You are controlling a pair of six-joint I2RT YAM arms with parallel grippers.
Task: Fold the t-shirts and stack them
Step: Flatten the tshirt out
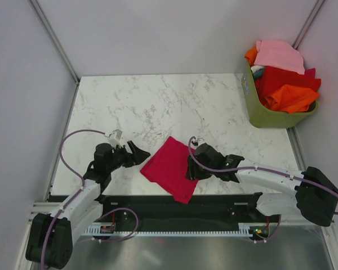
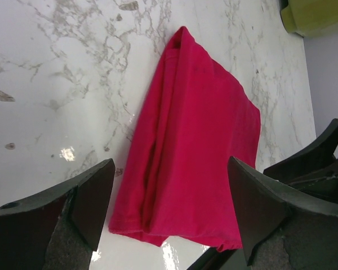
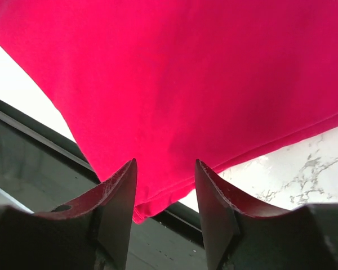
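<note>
A crimson t-shirt point(image 1: 170, 167), folded into a rough square, lies near the table's front edge, one corner hanging over it. It also shows in the left wrist view point(image 2: 194, 152) and fills the top of the right wrist view point(image 3: 203, 73). My left gripper point(image 1: 139, 154) is open and empty, just left of the shirt. My right gripper point(image 1: 190, 169) is open at the shirt's right edge, its jaws apart just above the cloth. Pink point(image 1: 279, 54), red point(image 1: 284, 80) and orange point(image 1: 293, 98) t-shirts are piled in the basket.
An olive-green basket point(image 1: 265, 116) stands at the table's back right corner, its corner visible in the left wrist view point(image 2: 312, 17). The black rail below the table's front edge point(image 3: 39, 146) runs under the shirt's overhanging corner. Grey walls enclose the white marble table point(image 1: 141, 107).
</note>
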